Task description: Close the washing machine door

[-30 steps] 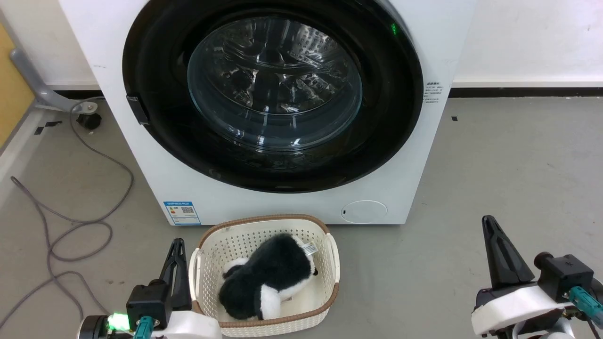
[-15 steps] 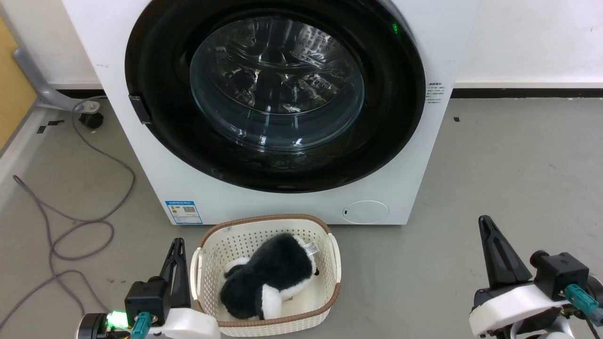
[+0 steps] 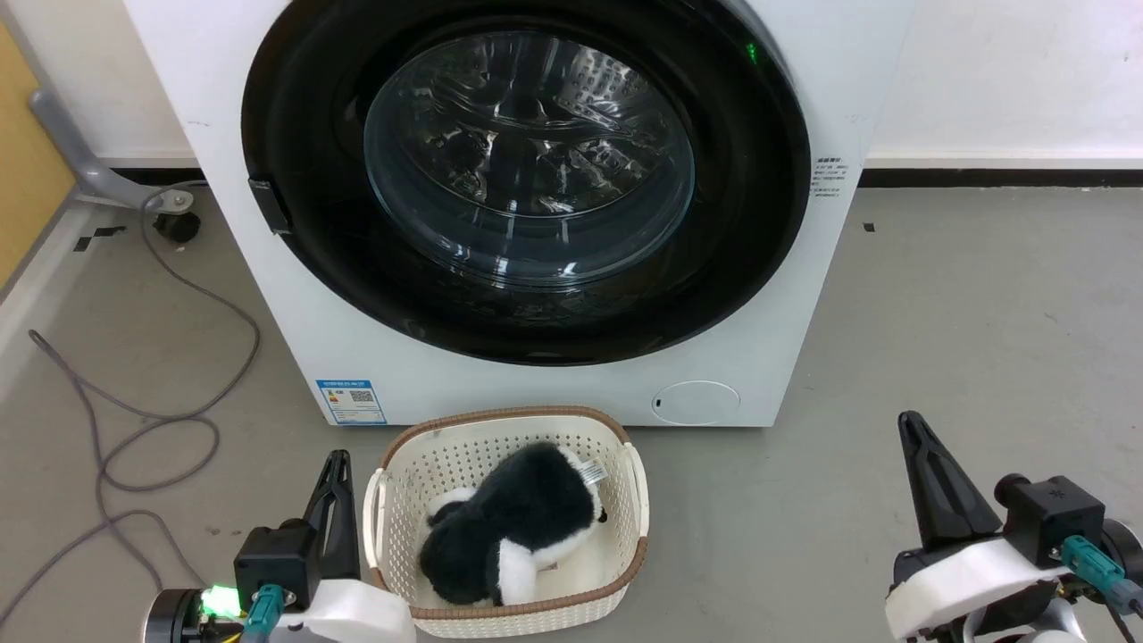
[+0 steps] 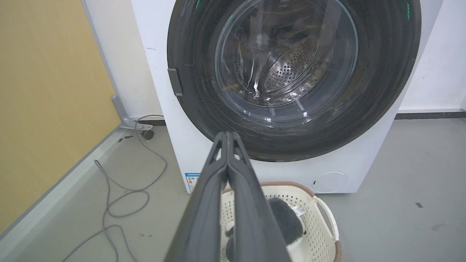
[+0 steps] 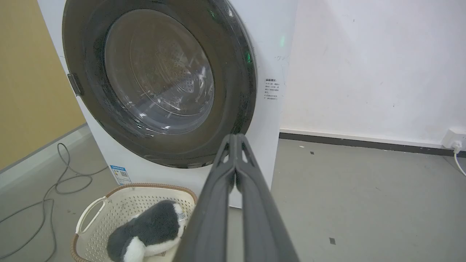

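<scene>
At the far left, a grey cable (image 3: 134, 420) loops over the floor (image 3: 938, 295). The left pincer (image 3: 337, 464) hangs low, just beside the left wall of the basket (image 3: 500, 416). In the left wrist view its two fingers (image 4: 214, 189) lie pressed together along their length, so treat it as closed and empty. The basket stands on the floor just in front of the machine (image 3: 500, 393), between the two arms. It holds one black-and-white plush toy (image 3: 509, 536), and nothing else can be made out in it.

The door (image 3: 527, 170) lies ahead of and above both pincers. It sits face-on against the machine front, with no gap visible round its rim. Judge it as swung home; these views do not show whether the catch has engaged. A small dark tab (image 3: 271, 205) marks the door's left rim, so the hinge is probably on the right. If you need a confirming push, apply it near that tab. The left arm is the nearer one, and it must rise past the basket to get there.

The right pincer (image 3: 911, 438) hangs low, well to the right of the basket, its fingers likewise closed on nothing.
</scene>
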Available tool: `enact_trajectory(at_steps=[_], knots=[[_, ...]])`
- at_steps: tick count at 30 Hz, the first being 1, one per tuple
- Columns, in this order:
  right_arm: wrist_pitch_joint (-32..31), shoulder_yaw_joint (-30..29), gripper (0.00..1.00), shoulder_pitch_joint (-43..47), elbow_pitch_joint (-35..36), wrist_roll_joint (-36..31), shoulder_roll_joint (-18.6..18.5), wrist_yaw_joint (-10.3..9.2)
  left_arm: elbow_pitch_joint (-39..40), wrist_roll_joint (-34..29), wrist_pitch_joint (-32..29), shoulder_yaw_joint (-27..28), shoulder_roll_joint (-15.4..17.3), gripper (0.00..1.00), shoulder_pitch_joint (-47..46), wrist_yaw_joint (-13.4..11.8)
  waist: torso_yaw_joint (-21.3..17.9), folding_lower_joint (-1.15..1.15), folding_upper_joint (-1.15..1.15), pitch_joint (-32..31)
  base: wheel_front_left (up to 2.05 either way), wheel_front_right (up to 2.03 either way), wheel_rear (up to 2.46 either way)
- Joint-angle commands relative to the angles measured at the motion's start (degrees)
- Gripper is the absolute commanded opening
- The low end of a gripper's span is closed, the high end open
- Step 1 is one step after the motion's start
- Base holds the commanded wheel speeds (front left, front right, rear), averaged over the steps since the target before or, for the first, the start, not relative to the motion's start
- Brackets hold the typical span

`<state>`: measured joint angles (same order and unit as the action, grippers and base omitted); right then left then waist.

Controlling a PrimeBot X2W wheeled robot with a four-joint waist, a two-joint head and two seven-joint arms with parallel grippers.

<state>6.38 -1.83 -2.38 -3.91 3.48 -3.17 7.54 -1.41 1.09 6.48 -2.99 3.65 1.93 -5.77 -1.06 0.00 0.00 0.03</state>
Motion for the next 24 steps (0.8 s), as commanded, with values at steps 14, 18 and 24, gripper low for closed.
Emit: enact_trajectory(at_steps=[14,18,24], knots=[[-1.80,0.57,0.00,1.42,1.35,-1.24,0.20,-0.04,0.54,-0.59,-1.91,0.94,-0.29,0.00,-1.18,1.74,0.28,0.00,0.00,-0.01,0.00,0.00,0.00],[-2.15,0.66,0.00,1.50,1.55,-1.41,0.21,-0.04,0.61,-0.63,-2.27,1.10,-0.32,0.00,-1.24,2.05,0.34,0.00,0.00,-0.01,0.00,0.00,0.00],[-2.97,0.89,0.00,1.67,2.01,-1.82,0.22,-0.04,0.76,-0.72,-3.08,1.47,-0.41,0.00,-1.37,2.77,0.48,0.00,0.00,-0.01,0.00,0.00,0.00]])
